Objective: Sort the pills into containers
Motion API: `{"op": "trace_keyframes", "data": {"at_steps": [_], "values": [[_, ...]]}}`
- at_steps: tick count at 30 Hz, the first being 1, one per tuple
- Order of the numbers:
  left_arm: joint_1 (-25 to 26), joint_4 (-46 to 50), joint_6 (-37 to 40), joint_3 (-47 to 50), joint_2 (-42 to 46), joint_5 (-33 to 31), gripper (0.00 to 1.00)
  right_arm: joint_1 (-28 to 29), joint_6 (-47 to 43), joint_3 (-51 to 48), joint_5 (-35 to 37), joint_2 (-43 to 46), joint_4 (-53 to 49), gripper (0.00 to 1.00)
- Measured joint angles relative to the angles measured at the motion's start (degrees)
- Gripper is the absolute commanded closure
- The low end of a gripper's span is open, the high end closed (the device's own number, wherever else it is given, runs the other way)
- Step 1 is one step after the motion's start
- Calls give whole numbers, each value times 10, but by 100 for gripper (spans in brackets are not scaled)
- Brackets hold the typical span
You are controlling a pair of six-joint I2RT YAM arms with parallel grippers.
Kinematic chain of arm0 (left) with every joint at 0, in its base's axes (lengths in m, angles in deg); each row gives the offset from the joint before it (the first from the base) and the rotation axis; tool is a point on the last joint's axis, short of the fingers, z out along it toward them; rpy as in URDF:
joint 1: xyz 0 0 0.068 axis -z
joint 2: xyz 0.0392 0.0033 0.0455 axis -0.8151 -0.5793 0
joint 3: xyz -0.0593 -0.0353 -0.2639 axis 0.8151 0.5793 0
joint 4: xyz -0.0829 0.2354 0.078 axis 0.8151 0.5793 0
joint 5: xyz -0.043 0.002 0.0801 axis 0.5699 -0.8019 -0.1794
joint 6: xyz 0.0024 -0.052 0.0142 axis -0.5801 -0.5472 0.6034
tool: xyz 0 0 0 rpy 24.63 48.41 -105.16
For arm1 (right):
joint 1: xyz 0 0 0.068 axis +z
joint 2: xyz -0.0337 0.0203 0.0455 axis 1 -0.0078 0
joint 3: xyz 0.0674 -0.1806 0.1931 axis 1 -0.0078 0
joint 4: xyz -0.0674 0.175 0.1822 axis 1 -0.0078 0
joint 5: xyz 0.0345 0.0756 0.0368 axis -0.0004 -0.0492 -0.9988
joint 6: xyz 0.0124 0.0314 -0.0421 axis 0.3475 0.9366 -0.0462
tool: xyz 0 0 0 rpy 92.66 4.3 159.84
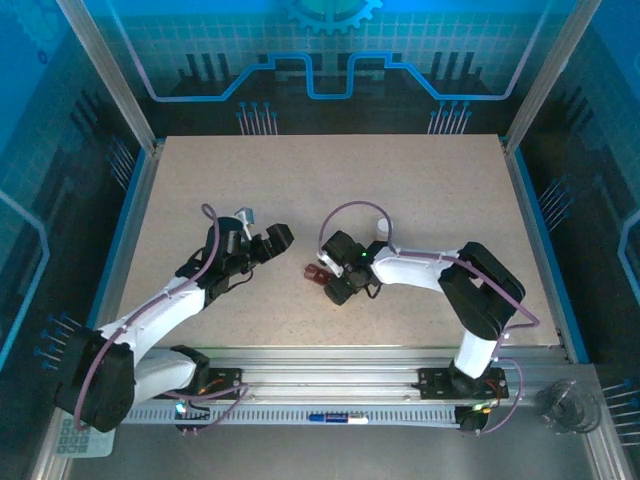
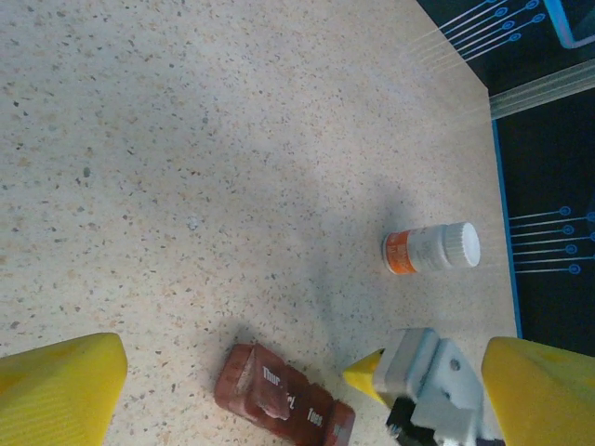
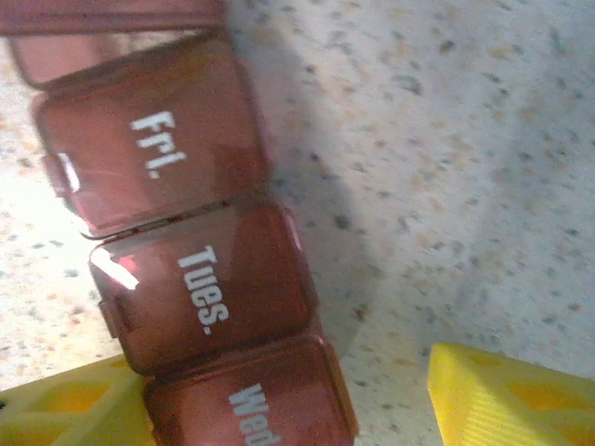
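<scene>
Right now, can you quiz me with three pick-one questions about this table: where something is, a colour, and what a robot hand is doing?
1. Where does the dark reddish-brown plastic pill box with day-labelled lids lie?
A) close by the right end effector
B) at the table's far edge
C) on top of the bottle

2. What colour is the band on the small white plastic bottle?
A) green
B) orange
C) purple

3. How is the left end effector?
A) shut on the bottle
B) shut on the pill box
C) open, holding nothing

Answers:
1 A, the right wrist view has the box right at its yellow fingers.
2 B, the band at the end away from the cap is orange.
3 C, the left wrist view has its fingers wide apart, touching nothing.
</scene>
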Motion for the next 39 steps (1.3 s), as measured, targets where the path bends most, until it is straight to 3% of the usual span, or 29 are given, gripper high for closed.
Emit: {"op": "trace_keyframes", "data": {"at_steps": [8, 15, 25, 39], "values": [[-5, 17, 25, -23, -19, 9, 1, -42, 17, 8, 37, 24, -42, 30], [-8, 59, 81, -74, -60, 12, 1, -50, 51, 18, -8, 99, -57, 27], [-4, 159, 193, -113, -75, 19, 1, -75, 123, 52, -84, 23, -25, 26], [121, 247, 265, -129, -87, -37, 1, -87, 143, 41, -109, -2, 10, 28]]}}
